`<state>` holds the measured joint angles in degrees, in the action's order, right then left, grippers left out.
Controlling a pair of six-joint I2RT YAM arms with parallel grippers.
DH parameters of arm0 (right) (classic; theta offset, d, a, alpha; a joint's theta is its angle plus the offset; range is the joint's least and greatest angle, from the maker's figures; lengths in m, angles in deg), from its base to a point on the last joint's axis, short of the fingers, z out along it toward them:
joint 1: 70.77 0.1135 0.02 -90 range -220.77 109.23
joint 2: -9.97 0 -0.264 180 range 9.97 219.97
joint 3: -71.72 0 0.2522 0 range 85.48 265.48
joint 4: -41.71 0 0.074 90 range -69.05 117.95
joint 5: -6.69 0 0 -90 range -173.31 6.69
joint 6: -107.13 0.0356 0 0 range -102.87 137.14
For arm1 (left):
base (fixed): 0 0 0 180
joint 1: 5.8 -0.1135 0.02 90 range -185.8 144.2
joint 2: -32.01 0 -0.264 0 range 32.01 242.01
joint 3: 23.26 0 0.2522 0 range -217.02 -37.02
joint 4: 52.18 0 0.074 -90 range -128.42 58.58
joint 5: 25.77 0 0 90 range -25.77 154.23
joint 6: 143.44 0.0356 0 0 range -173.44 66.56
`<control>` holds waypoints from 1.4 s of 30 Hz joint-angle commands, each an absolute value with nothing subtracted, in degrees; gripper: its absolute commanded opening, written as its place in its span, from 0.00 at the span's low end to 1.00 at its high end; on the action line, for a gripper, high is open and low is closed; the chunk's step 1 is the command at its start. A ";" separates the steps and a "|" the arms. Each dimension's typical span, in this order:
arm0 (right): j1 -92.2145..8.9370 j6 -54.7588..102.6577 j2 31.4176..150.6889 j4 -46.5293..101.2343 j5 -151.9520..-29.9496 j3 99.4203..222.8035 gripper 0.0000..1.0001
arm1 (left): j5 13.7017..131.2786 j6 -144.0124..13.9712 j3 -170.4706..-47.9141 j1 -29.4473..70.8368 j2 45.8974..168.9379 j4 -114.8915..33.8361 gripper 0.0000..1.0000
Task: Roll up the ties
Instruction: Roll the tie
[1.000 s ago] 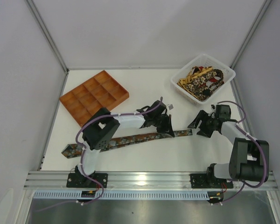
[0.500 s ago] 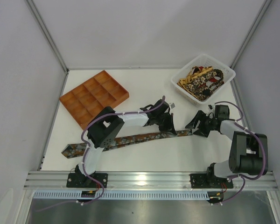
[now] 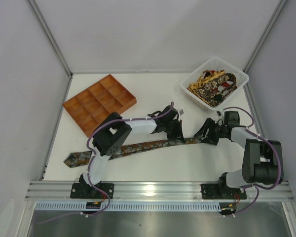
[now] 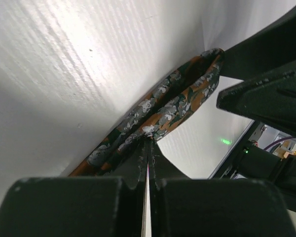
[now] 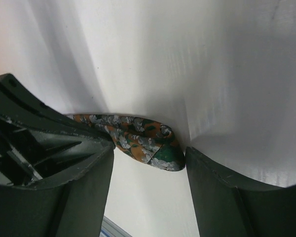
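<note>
Seen from above, the tie (image 3: pixel 143 146) lay stretched from 8 o'clock toward centre; in the left wrist view the left gripper (image 4: pixel 148 147) was clenched on it, and in the right wrist view the right gripper (image 5: pixel 149 150) stood released, its fingers either side of the tie's tip.

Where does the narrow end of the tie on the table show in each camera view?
Top external: narrow end of the tie, centre-right.
Left wrist: upper right.
Right wrist: centre, between the left tool and the right tool's open fingers.
Shared landmark: the right tool, beside that end in every view.
</note>
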<state>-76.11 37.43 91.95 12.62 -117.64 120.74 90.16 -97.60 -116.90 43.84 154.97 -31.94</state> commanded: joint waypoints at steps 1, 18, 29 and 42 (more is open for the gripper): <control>-75.25 36.12 92.33 14.41 -119.43 120.37 0.65 | 91.03 -98.27 -116.56 42.80 156.29 -33.33 0.00; -73.93 35.77 92.33 12.13 -115.48 123.53 0.51 | 93.14 -96.95 -117.18 41.83 158.31 -32.27 0.00; -64.80 35.24 89.25 3.96 -107.68 131.43 0.13 | 92.62 -96.42 -118.06 41.92 159.45 -30.87 0.00; -51.27 37.43 88.98 -1.06 -103.53 137.15 0.00 | 91.30 -96.42 -118.06 41.92 160.33 -30.08 0.00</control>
<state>-53.99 36.36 89.30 0.11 -104.43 134.25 94.95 -98.00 -117.84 42.01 157.66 -33.41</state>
